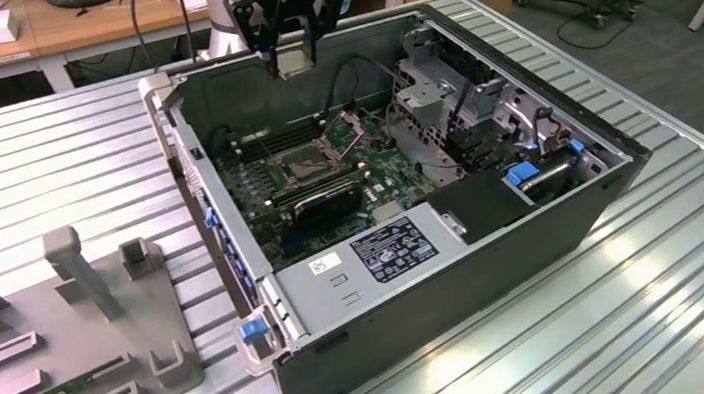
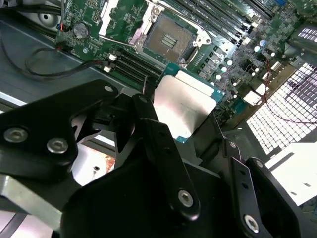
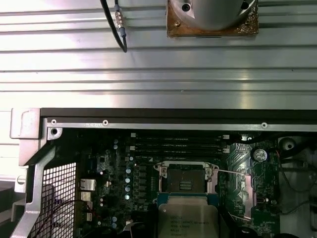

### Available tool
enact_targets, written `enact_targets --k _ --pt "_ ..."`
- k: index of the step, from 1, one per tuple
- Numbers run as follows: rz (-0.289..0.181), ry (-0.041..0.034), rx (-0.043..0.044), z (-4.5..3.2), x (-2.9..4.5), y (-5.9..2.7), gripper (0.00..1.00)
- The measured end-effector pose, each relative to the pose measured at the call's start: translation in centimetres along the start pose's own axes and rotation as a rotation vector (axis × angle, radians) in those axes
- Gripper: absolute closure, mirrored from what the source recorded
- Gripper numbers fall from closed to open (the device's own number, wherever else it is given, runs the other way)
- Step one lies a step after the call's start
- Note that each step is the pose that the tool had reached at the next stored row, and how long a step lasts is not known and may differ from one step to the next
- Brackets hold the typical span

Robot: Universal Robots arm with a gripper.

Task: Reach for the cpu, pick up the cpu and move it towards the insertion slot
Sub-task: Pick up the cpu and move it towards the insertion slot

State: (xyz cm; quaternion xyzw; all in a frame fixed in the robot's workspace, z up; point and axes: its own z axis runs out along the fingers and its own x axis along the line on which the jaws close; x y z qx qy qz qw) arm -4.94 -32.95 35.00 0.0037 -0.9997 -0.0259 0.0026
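Note:
My gripper (image 1: 291,63) hangs above the far edge of the open computer case (image 1: 469,273), shut on the cpu (image 1: 290,56). In the second wrist view the cpu (image 2: 184,106) is a pale silvery square with a teal rim, pinched between my black fingers (image 2: 148,111) of the gripper (image 2: 181,119). The insertion slot (image 1: 309,168) lies below on the green board, a square socket with a dark centre and a silver frame, uncovered. It appears just beyond the chip in both wrist views: insertion slot (image 2: 168,37), insertion slot (image 3: 185,181), cpu (image 3: 187,218).
A grey plastic tray (image 1: 73,332) with upright posts sits at the exterior view's left on the ribbed metal table (image 1: 39,165). Black memory slots (image 3: 178,144) flank the socket. A drive cage (image 1: 449,104), cables and a silver-grey power supply (image 1: 393,247) crowd the case.

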Motion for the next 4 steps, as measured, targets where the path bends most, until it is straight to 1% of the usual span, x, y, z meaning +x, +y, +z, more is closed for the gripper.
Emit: enact_targets --k 4 --pt "0.000 0.0000 -0.0001 0.03 0.00 0.00 0.45"
